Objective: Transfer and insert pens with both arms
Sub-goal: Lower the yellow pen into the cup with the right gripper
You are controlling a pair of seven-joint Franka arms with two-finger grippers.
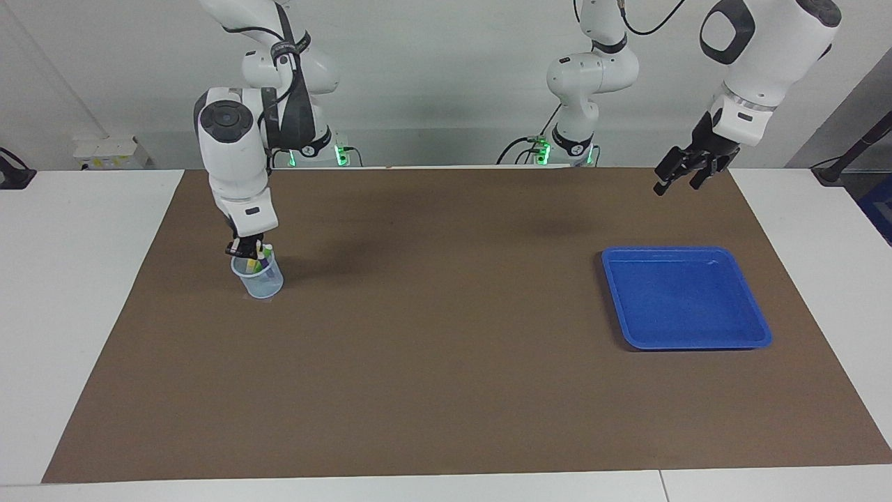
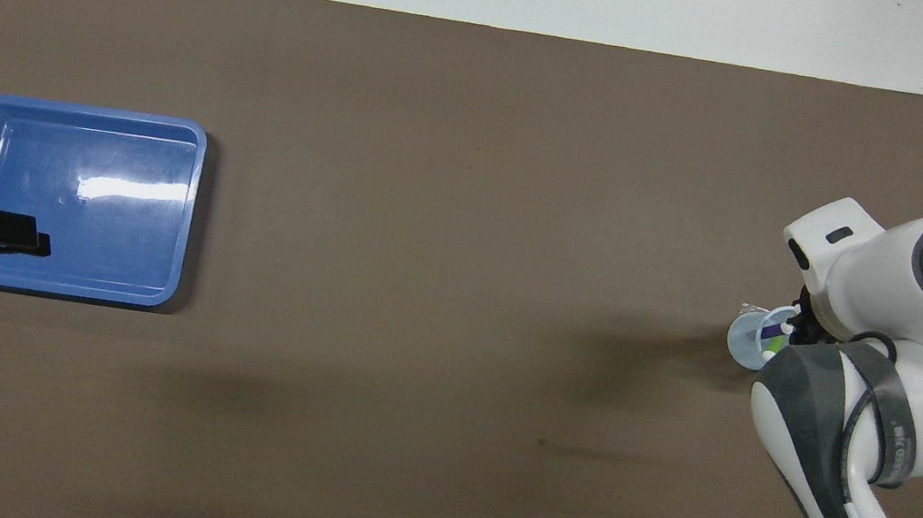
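A clear plastic cup (image 1: 259, 280) stands on the brown mat toward the right arm's end of the table. Pens stand in it: a green one (image 1: 260, 263), a yellow one (image 1: 249, 265) and a purple one (image 2: 771, 333). My right gripper (image 1: 245, 249) is down at the cup's mouth, shut, right above the yellow pen; whether it grips that pen does not show. In the overhead view the right arm covers a small part of the cup (image 2: 747, 341). My left gripper (image 1: 678, 183) hangs open and holds nothing, high over the edge of the blue tray (image 1: 756, 333), at the left arm's end.
The blue tray (image 2: 186, 214) lies flat with nothing in it. The brown mat (image 1: 446, 348) covers most of the white table. The right arm's elbow and cables hang over the mat's edge by the cup.
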